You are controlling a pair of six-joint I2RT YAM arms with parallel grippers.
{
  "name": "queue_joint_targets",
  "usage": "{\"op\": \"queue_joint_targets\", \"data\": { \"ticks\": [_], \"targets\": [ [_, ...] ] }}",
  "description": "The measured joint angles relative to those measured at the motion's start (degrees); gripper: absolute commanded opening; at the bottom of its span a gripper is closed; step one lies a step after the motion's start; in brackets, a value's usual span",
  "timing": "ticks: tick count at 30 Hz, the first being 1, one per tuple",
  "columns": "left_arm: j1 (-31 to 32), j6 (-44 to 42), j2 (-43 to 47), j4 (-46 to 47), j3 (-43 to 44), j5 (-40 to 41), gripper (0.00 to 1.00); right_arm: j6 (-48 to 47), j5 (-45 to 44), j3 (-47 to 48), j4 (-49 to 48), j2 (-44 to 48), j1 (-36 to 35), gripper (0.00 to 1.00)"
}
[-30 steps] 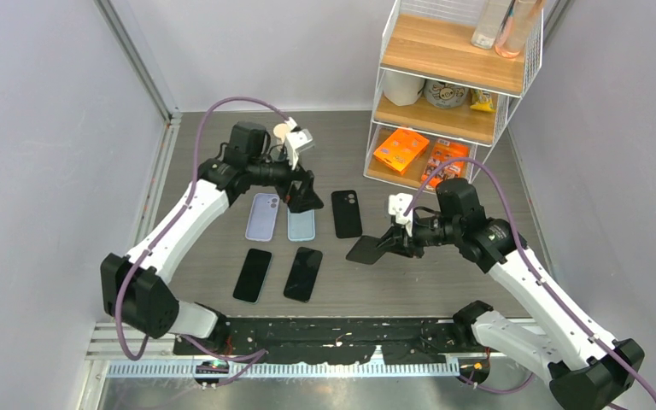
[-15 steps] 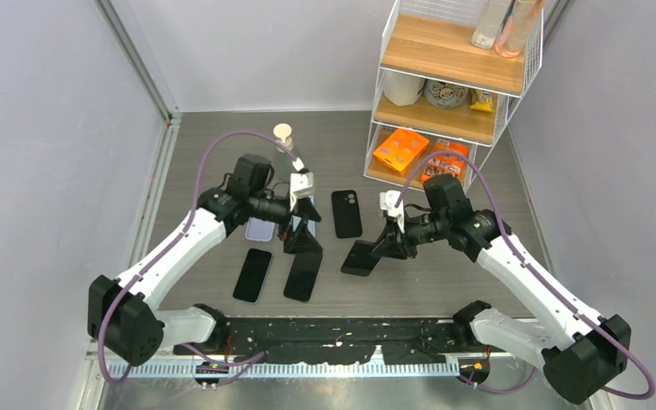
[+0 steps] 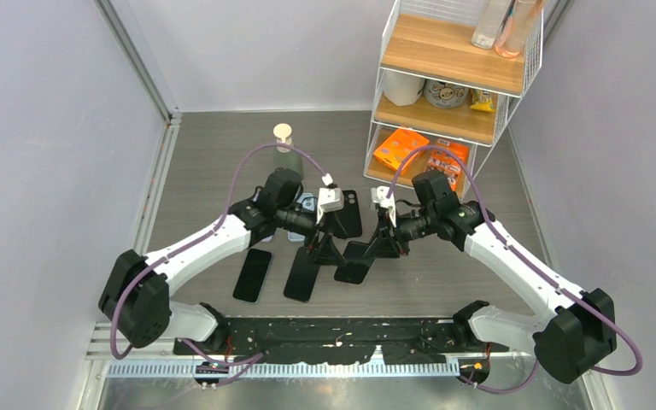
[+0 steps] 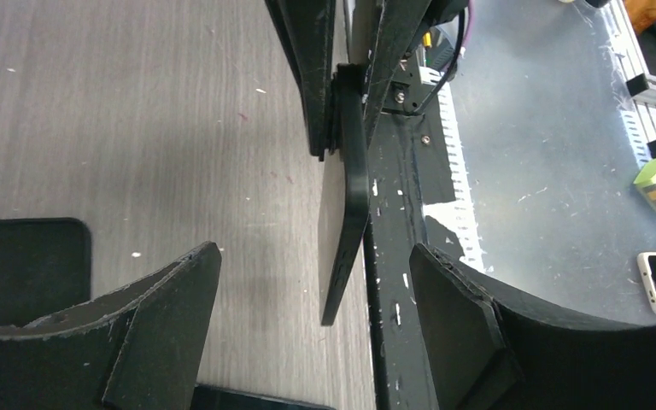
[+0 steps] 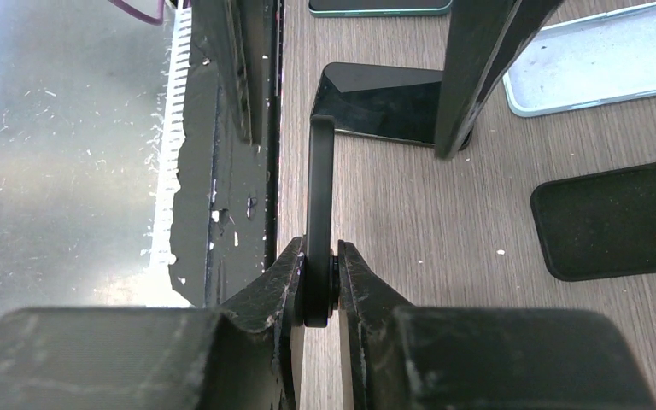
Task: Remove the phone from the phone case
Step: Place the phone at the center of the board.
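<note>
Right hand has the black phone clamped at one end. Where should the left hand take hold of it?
Grip the black phone at its free end, pinching across its two flat faces. The right hand clamps the opposite end, and the phone sits edge-on to the left hand, which is open and straddles the free end. Probably best to advance straight along its length, then close.

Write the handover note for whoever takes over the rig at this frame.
Right end effector: shut on the black cased phone, held edge-on.
Left end effector: open, fingers either side of that phone's free end, not touching.
Done: phone picked up; as far as shows, not yet out of its case.
Left: close left, peel the case off, set both down.
Nearby: two loose black phones and a black case.
</note>
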State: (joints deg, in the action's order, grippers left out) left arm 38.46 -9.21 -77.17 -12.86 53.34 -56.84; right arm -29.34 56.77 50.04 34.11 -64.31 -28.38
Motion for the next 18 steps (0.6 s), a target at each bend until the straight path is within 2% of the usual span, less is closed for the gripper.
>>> {"op": "queue_joint_targets", "data": {
  "ticks": [6, 12, 18],
  "targets": [
    [2.14, 7.74, -2.56, 7.17, -2.08, 0.92, 0.72, 0.70, 0.35, 0.68, -0.90, 0.00, 0.00, 0.05],
    [2.14, 14.21, -3.76, 13.29, -2.95, 0.98, 0.70, 0.94, 0.37, 1.09, -1.55, 0.00, 0.11, 0.05],
    [2.14, 16.31, -4.26, 14.62, -3.39, 0.79, 0.55, 1.09, 0.37, 1.09, -1.55, 0.00, 0.35, 0.05]
  ]
}}
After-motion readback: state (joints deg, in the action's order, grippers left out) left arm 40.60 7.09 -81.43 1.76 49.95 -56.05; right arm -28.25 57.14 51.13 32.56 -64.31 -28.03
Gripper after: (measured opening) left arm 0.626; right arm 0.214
